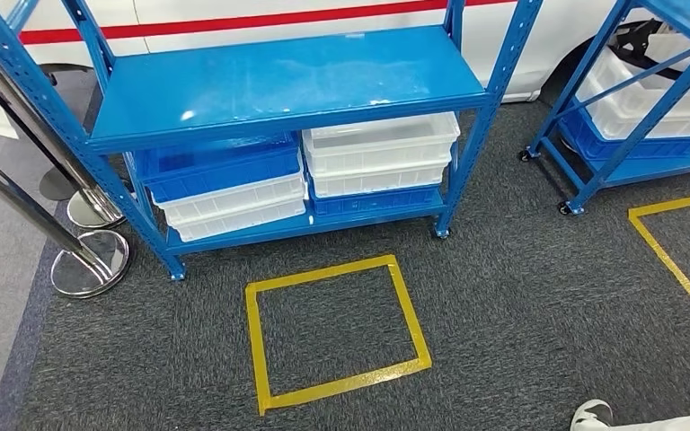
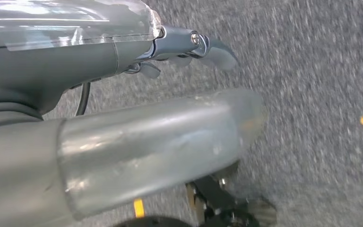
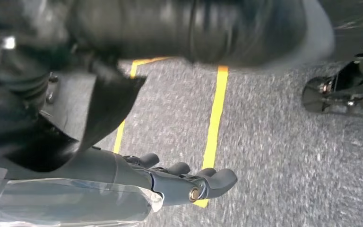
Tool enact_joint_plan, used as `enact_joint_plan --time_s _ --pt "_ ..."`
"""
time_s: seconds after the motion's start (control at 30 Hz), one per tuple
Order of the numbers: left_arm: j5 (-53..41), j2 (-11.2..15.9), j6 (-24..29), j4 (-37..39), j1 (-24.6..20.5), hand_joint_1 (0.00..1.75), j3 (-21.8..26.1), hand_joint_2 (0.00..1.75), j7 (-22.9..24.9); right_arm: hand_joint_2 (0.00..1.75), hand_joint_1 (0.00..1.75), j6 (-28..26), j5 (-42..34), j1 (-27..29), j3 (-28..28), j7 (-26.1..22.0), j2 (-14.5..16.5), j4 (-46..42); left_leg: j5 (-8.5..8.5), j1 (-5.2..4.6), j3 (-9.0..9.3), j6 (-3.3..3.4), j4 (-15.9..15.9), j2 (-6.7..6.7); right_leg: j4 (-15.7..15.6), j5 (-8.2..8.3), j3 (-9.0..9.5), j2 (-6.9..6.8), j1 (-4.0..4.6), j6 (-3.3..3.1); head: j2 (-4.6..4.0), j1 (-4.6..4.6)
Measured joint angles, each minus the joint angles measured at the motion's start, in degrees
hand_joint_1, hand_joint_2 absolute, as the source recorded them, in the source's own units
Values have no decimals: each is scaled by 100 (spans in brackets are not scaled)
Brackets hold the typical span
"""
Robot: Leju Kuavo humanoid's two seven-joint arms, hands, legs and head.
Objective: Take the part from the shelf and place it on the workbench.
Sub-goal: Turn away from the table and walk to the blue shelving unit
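Observation:
A blue metal shelf [image 1: 287,85] stands ahead in the head view, its upper deck bare. On its lower deck sit stacked blue bins [image 1: 220,166] and white bins [image 1: 382,153]; I cannot tell what they contain. My left hand [image 2: 189,47] hangs over the grey carpet in the left wrist view, fingers apart, holding nothing. In the right wrist view my right hand [image 3: 189,182] also hangs above the carpet with nothing in it, close to a yellow tape line [image 3: 215,118].
A yellow tape square [image 1: 337,332] marks the carpet before the shelf. A second blue shelf [image 1: 633,117] with white bins stands at right, beside another tape mark [image 1: 674,247]. Chrome stanchion bases [image 1: 90,265] stand at left. A person's shoe [image 1: 593,415] is at bottom right.

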Motion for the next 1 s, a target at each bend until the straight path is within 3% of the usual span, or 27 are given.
enact_joint_plan --time_s 0.07,0.1,0.17,0.23,0.27,0.3,0.33,0.4,0.43,0.53,0.6,0.67,0.73,0.77,0.87,0.9,0.93,1.0 --pt "-2 2 0 0 -17 0 0 0 -1 0 0 7 1 3 -1 -8 4 3 9 11 -120 -51 360 7 -107 -41 175 0 -31 -56 0 1" --pt "-3 2 0 0 -22 0 -1 0 -1 0 0 11 1 1 -3 -10 5 3 -57 26 -308 -79 674 10 -152 -70 255 -5 -41 -77 0 0" --pt "-4 2 0 0 -19 0 -1 0 -1 0 0 17 5 -5 -7 -16 4 3 -344 50 -779 -134 1276 11 -193 -151 373 -5 -46 -98 0 -1" --pt "-4 5 0 0 2 0 -1 0 1 0 0 25 25 -5 -11 -22 4 6 -573 67 -1102 -172 1424 13 -202 -261 507 8 -54 -87 0 -1" --pt "-4 5 0 0 12 0 0 0 2 0 0 28 39 -4 -13 -25 4 9 -500 73 -1161 -180 1266 14 -202 -325 590 13 -60 -74 0 -1" --pt "-5 5 0 0 21 0 0 0 2 0 0 36 49 -3 -15 -27 5 11 -259 77 -1166 -178 986 16 -202 -392 674 16 -64 -56 0 -1" --pt "-5 5 0 0 32 0 0 0 2 0 0 45 56 -1 -19 -28 5 16 105 78 -1160 -161 681 20 -196 -459 747 17 -66 -34 0 0" --pt "-6 5 1 0 46 0 0 0 7 0 0 65 63 -13 -33 -30 4 24 588 51 -1142 -88 272 37 -191 -570 826 29 -58 31 0 1" --pt "-6 6 3 0 50 0 0 0 9 0 0 75 65 -21 -41 -30 4 28 666 35 -1146 -35 208 42 -183 -596 852 34 -53 71 0 1" --pt "-8 7 5 0 47 0 0 0 10 0 0 91 78 -43 -52 -36 4 36 626 34 -978 111 100 17 -53 -563 907 24 -55 189 0 1" --pt "-8 5 5 0 36 0 0 0 9 0 0 91 84 -66 -58 -38 4 39 591 48 -804 180 9 18 427 -639 659 9 -68 243 0 2" --pt "-8 6 6 0 27 0 0 0 9 0 0 92 85 -84 -64 -38 4 42 523 44 -696 217 -28 28 1079 -910 174 1 -79 278 0 2" --pt "-8 6 7 0 30 0 1 0 9 0 0 94 85 -82 -74 -38 4 48 425 40 -591 220 -30 19 1325 -1067 -169 -2 -85 291 0 2" --pt "-8 6 7 0 37 0 2 0 10 0 0 96 86 -77 -81 -38 4 52 368 39 -520 215 -30 14 1207 -986 -215 -4 -84 286 0 3" --pt "-9 2 5 0 50 0 2 0 12 0 0 97 90 -59 -113 -38 0 70 180 32 -304 171 -35 4 306 -223 -76 -20 -44 181 0 3" --pt "-10 -3 5 0 41 0 2 0 12 0 0 97 92 -61 -123 -39 -3 76 121 27 -258 139 -39 2 103 -69 -37 -19 -18 139 0 4" --pt "-10 -6 5 0 32 0 2 0 13 0 0 98 95 -64 -131 -40 -4 80 83 22 -202 102 -42 0 0 9 -20 -19 5 106 0 7" --pt "-10 -5 5 -1 18 0 2 0 14 0 0 99 98 -75 -134 -44 -5 84 80 10 -133 29 -1 -2 -52 -43 64 1 -2 52 0 10"
